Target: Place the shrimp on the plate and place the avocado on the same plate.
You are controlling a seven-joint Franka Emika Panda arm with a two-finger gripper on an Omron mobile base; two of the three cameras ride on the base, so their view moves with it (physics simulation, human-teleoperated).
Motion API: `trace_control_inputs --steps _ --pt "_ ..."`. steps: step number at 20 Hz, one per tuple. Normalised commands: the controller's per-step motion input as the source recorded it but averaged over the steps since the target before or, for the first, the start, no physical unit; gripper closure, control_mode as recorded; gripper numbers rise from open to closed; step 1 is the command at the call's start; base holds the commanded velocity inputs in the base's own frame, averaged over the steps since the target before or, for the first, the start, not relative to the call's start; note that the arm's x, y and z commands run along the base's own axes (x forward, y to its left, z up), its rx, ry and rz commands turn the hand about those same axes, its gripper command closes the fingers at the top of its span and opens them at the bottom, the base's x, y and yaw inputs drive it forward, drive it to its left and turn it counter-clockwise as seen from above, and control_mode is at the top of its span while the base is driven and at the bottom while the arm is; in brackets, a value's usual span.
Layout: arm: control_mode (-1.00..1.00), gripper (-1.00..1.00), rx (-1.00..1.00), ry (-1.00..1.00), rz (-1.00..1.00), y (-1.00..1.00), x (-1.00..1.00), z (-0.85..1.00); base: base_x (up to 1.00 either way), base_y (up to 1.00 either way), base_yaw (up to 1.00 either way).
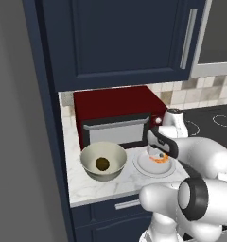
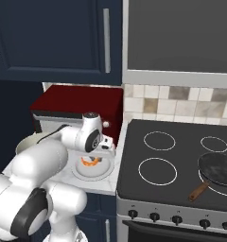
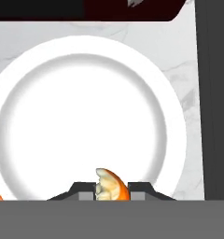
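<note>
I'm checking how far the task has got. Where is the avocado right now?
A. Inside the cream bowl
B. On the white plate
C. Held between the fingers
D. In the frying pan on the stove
A: the avocado sits at the bottom of the cream bowl, left of the plate, while the gripper holds the shrimp over that plate.

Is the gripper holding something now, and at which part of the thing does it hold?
The gripper is shut on the shrimp, above the plate. Which part of the shrimp it grips cannot be told.
</note>
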Motion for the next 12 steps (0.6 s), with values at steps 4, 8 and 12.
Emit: trace_control_inputs --steps 4,8,12 --pt "-1.0 1.0 0.0 -0.01 0.0 -0.26 0.0 -0.22 0.0 0.0 0.0" --pt "-1.0 1.0 0.0 0.0 0.0 -0.17 0.0 -0.19 0.0 0.0 0.0" --pt "-1.0 1.0 0.0 0.0 0.0 -0.08 0.0 -0.12 0.0 0.0 0.0"
